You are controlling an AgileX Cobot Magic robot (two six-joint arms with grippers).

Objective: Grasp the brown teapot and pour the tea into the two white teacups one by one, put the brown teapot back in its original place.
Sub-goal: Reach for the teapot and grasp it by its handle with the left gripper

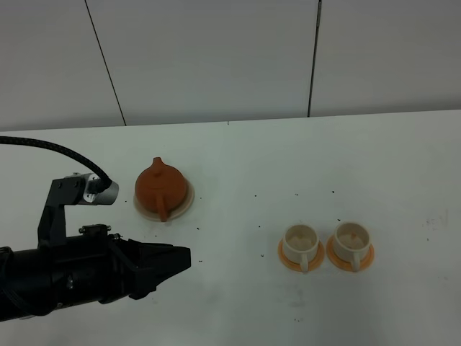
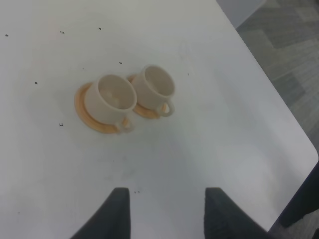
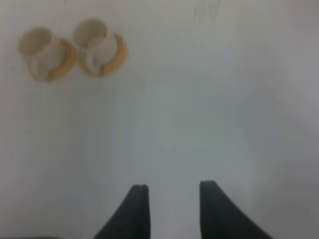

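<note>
The brown teapot (image 1: 160, 186) sits on its cream coaster (image 1: 187, 202), the original place, left of the table's middle, with its handle toward the front. The two white teacups (image 1: 300, 244) (image 1: 351, 241) stand side by side on orange saucers at the front right; the left wrist view shows them (image 2: 110, 94) (image 2: 157, 84) and so does the right wrist view (image 3: 37, 45) (image 3: 92, 35). My left gripper (image 1: 181, 259) (image 2: 167, 199) is open and empty, in front of the teapot and pointing toward the cups. My right gripper (image 3: 173, 191) is open with nothing between its fingers and is out of the high view.
A black cable (image 1: 57, 148) arcs over the left arm. Small dark specks dot the white table (image 1: 238, 158). The table's right edge (image 2: 299, 144) drops to grey floor. A panelled wall stands behind the table.
</note>
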